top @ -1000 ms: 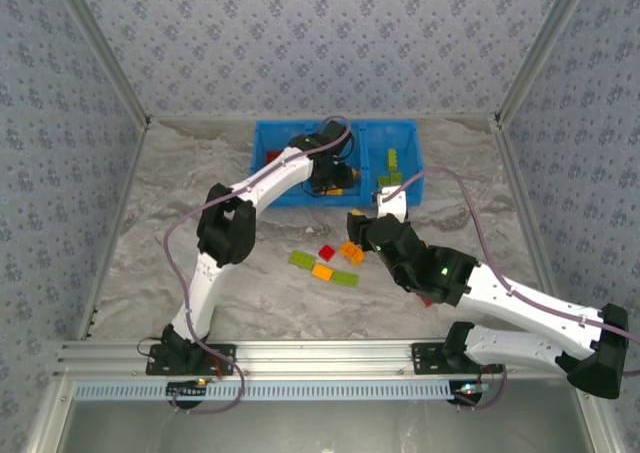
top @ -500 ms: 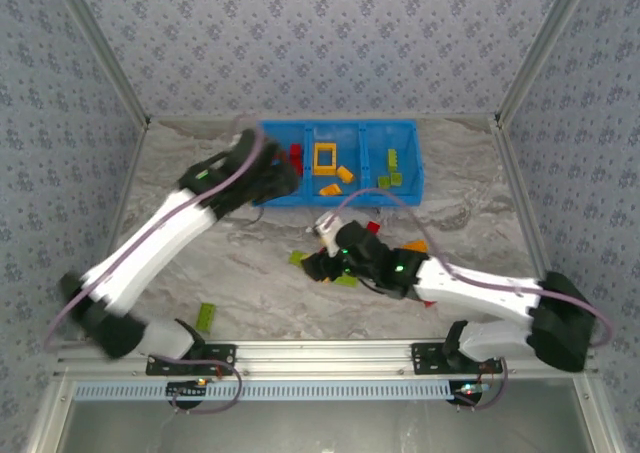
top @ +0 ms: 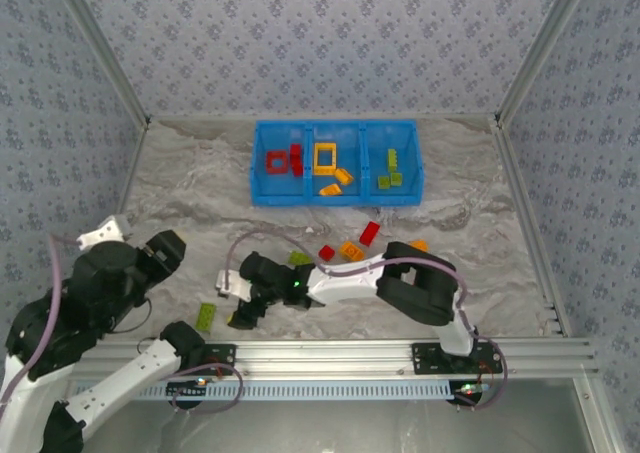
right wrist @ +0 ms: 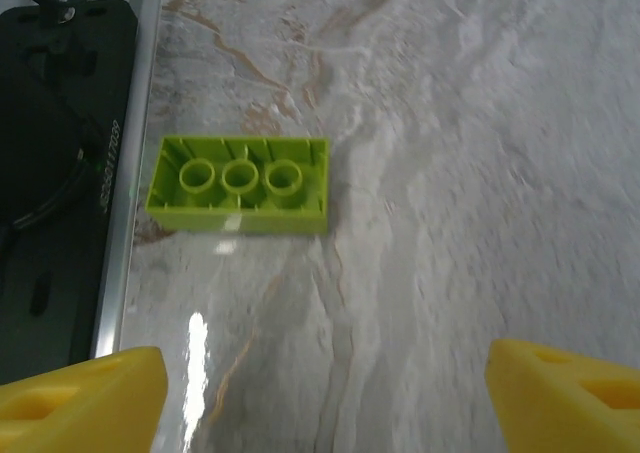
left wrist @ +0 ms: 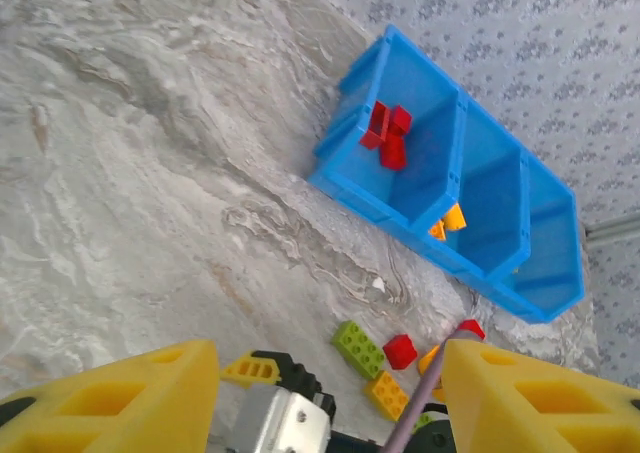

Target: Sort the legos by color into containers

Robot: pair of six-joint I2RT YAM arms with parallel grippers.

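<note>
Legos (top: 350,251) are only partly sorted: we see some red, yellow and green ones in the far blue tray (top: 300,199), several loose on the table (top: 180,203), one green brick (right wrist: 240,185) near left, and our right gripper (right wrist: 320,388) wide open and left gripper (left wrist: 325,403) part open, both empty.

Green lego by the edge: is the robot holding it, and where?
Nothing is held. The lime green brick lies loose on the table, ahead of the right fingers, which stand open and apart from it.
</note>
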